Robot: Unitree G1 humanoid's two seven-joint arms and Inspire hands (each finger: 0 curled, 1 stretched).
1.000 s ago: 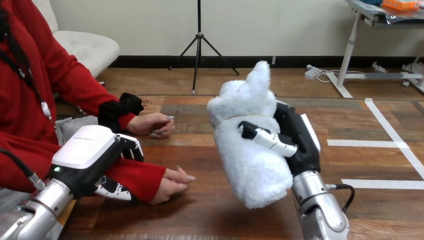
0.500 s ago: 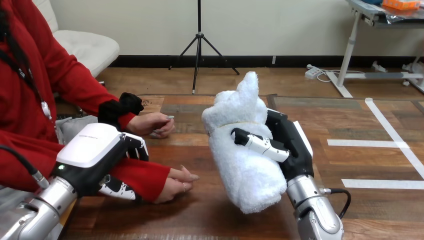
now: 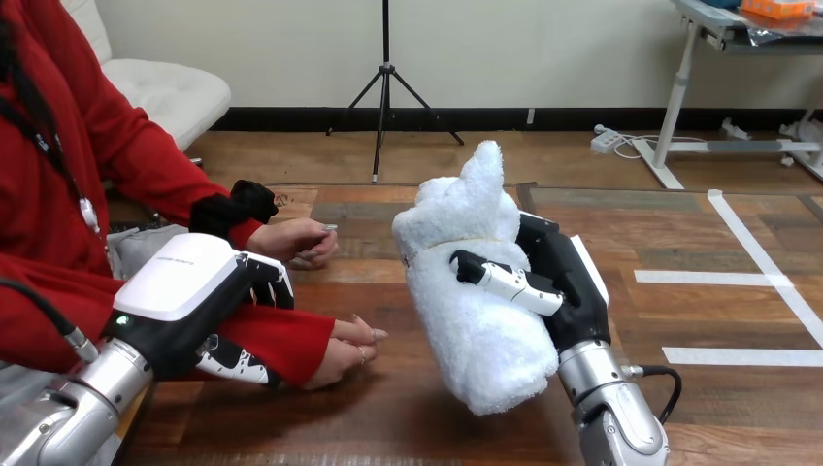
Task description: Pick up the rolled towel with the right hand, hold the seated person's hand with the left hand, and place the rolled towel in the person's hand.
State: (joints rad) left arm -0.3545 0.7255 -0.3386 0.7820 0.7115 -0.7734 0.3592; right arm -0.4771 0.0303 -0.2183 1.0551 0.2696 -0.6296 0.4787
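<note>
Fingers (image 3: 233, 361) of the left hand (image 3: 180, 291) are curled round the red-sleeved wrist of the person's nearer hand (image 3: 347, 351), some showing beneath the sleeve and others hooked over its far side. Over the last second this hand has crept forward along the forearm, closer to the cuff. I read that as the hold settling into place. The person's nearer hand rests on the counter (image 3: 408, 417) with its own fingers loosely curled and nothing in it, so it does not yet look ready to receive.

Just beyond and to the right, the right hand (image 3: 565, 282) grips the rolled towel (image 3: 476, 320), its fingers (image 3: 510, 282) wrapped across the front of the roll. The towel hangs tilted above the counter, clear of the wood. It has drifted towards the person and then almost stopped, near the nearer hand but not touching it. The handover is therefore still to come.

Farther back, the person's farther hand (image 3: 296, 241) lies on the counter, apart from all this.
</note>
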